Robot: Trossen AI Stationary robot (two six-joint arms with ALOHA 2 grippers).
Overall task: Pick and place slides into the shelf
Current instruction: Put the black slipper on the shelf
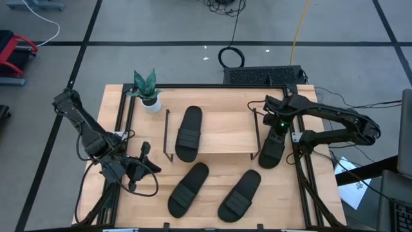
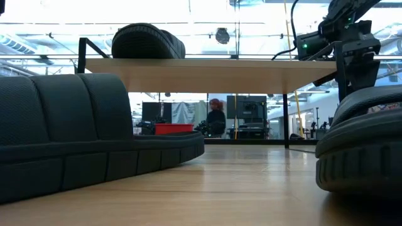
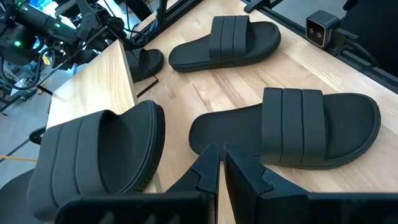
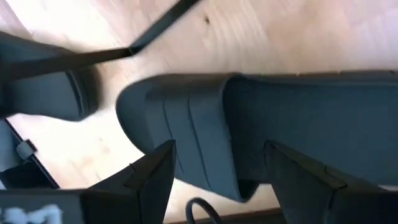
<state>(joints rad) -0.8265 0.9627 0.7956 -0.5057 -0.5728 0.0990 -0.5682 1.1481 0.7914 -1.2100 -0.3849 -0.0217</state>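
One black slide (image 1: 188,133) lies on the shelf's light wood top (image 1: 222,132). Two more slides (image 1: 188,188) (image 1: 239,194) lie flat on the table in front of it. The fourth slide (image 1: 271,152) lies on the table just right of the shelf's right frame. My right gripper (image 4: 227,171) is open above the far part of that slide (image 4: 261,130), one finger on each side of its ribbed strap (image 4: 193,137). My left gripper (image 3: 222,163) is shut and waits at the table's left, near the closest slide (image 3: 298,127). My right gripper comes at the fourth slide from above, its fingers (image 4: 155,177) astride the strap and set apart along the slide's length. Whether the fingers touch the slide, I cannot tell. The slide rests on the table by its sole.
A small potted plant (image 1: 148,95) stands at the far left corner of the table. Black frame rails (image 1: 302,187) run along the table's edges. The space under the shelf top (image 2: 207,74) is open. A person (image 2: 215,119) stands far off in the room behind.
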